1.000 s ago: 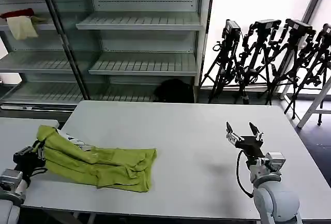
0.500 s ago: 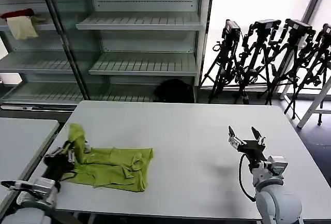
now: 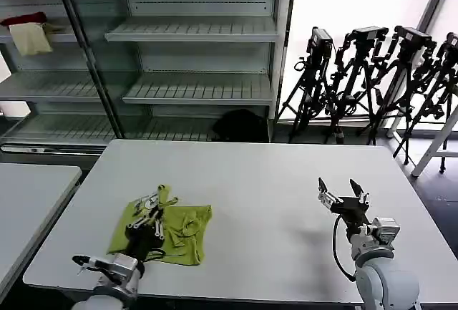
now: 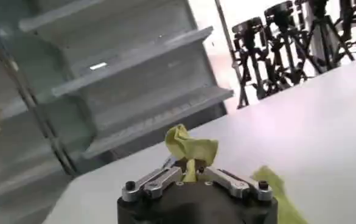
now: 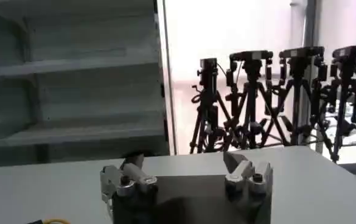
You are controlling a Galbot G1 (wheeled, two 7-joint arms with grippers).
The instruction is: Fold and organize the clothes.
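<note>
Item 1. Left gripper (image 3: 159,197): near left of the white table (image 3: 272,181), over the garment. Jaws pinched together on a bunched flap of green cloth; in the left wrist view the fabric stands up between the fingers (image 4: 165,176).

Item 2. Lime-green T-shirt (image 3: 182,235): 1 piece, near left part of the table, lying as a compact, roughly square bundle with wrinkles at its right side. Its lifted edge is in the left gripper's hold, above the rest of the cloth.

Item 3. Right gripper (image 3: 343,190): near right of the table, well apart from the shirt, jaws spread wide, holding nothing, raised off the surface. Idle.

Item 4. Shelving (image 3: 193,31): far side, behind the table.

Step in hand, by judgement: a fold of the left edge across the body of the shirt. Next move calls for laying the held flap flat on the layer below, letting go cleanly, then squaring the bundle.
</note>
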